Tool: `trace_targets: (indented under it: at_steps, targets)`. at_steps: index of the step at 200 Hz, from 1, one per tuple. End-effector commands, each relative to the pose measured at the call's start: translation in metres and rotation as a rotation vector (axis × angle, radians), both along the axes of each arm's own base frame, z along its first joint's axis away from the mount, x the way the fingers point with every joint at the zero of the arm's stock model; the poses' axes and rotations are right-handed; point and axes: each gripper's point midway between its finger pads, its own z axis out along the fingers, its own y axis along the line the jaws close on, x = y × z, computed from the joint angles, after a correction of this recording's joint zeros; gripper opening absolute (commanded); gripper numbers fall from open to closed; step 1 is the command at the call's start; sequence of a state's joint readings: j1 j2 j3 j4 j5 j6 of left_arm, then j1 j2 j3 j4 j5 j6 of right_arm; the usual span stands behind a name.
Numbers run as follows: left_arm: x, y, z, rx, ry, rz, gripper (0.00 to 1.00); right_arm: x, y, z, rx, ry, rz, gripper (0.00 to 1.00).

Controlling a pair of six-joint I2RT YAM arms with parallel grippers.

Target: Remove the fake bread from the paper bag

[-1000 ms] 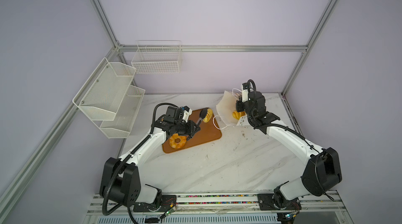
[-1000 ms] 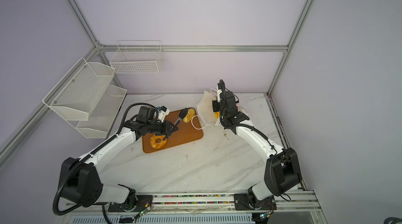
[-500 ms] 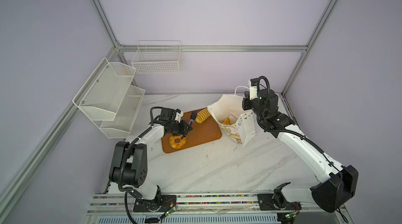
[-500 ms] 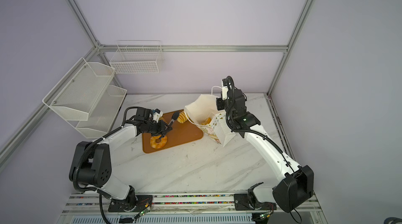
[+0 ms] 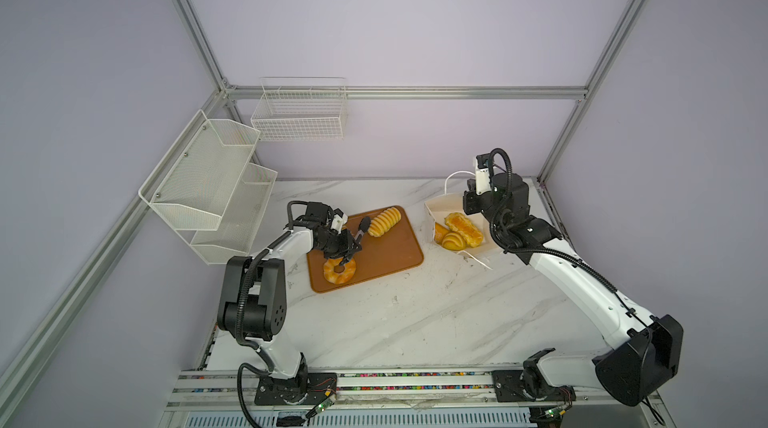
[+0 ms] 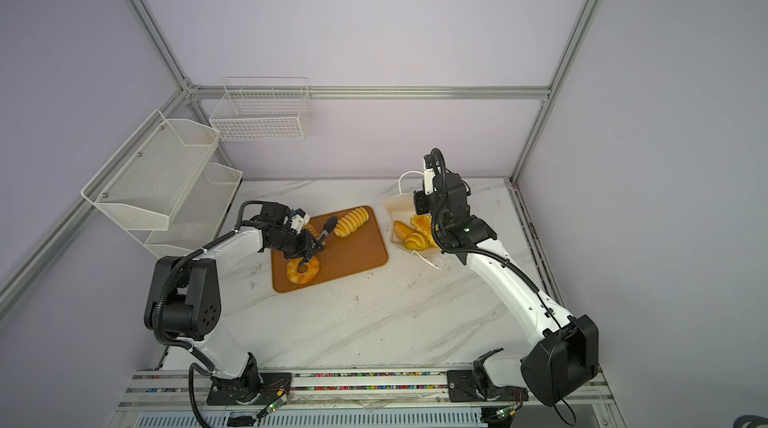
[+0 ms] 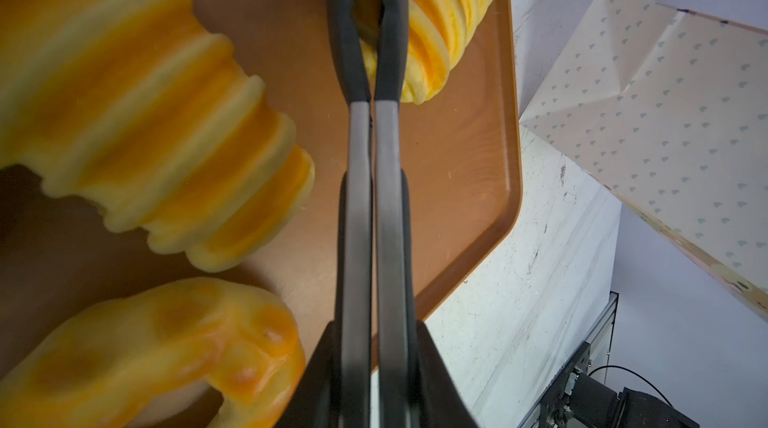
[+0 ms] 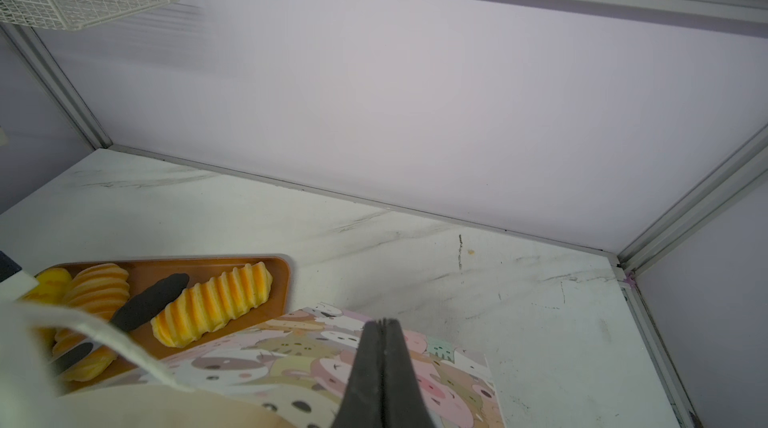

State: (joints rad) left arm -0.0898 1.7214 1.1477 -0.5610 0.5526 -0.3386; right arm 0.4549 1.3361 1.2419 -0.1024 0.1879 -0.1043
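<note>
1. Paper bag (image 5: pixel 440 207) at far right, tipped, white inside showing; three fake bread pcs (image 5: pixel 459 231) in its mouth.
2. Ridged loaf (image 5: pixel 384 221) on tray (image 5: pixel 390 251), long axis near-left to far-right.
3. L gripper (image 7: pixel 376 347) clamped on tongs (image 7: pixel 360 155); R gripper (image 8: pixel 382 326) fingers together at the bag.

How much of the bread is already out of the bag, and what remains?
Done: a doughnut, a ridged loaf and a second loaf lie on the tray. In hand: the left gripper holds tongs, tips at the ridged loaf's end; the right gripper is shut at the bag. Left: at least three pieces show inside the bag.
</note>
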Motion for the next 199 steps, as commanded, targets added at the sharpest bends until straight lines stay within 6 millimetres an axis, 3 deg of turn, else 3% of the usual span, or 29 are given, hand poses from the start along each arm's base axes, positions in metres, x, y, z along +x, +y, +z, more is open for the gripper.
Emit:
trace_targets:
  at_steps: [1,23,45,56,119,156,199]
  targets:
    - [0.030,0.008,0.031,0.042,-0.111,-0.010,0.00,0.004,-0.007,0.013,-0.025,-0.024,-0.022,0.00]
    - [0.036,0.014,0.030,0.084,-0.113,-0.008,0.00,0.010,-0.008,0.006,-0.046,-0.006,-0.026,0.00]
    - [0.041,0.021,0.032,0.120,-0.116,0.006,0.11,0.012,-0.011,0.012,-0.066,-0.024,-0.022,0.00]
    - [0.043,0.021,0.037,0.125,-0.129,0.007,0.15,0.019,-0.010,0.004,-0.090,-0.008,-0.020,0.00]
    - [0.043,0.021,0.058,0.132,-0.173,-0.010,0.32,0.036,-0.019,0.026,-0.144,-0.058,-0.055,0.00]
    - [0.044,0.023,0.063,0.146,-0.182,-0.011,0.36,0.047,-0.024,0.032,-0.171,-0.069,-0.069,0.00]
    - [0.045,0.028,0.087,0.169,-0.231,0.003,0.36,0.060,-0.029,0.039,-0.189,-0.086,-0.075,0.00]
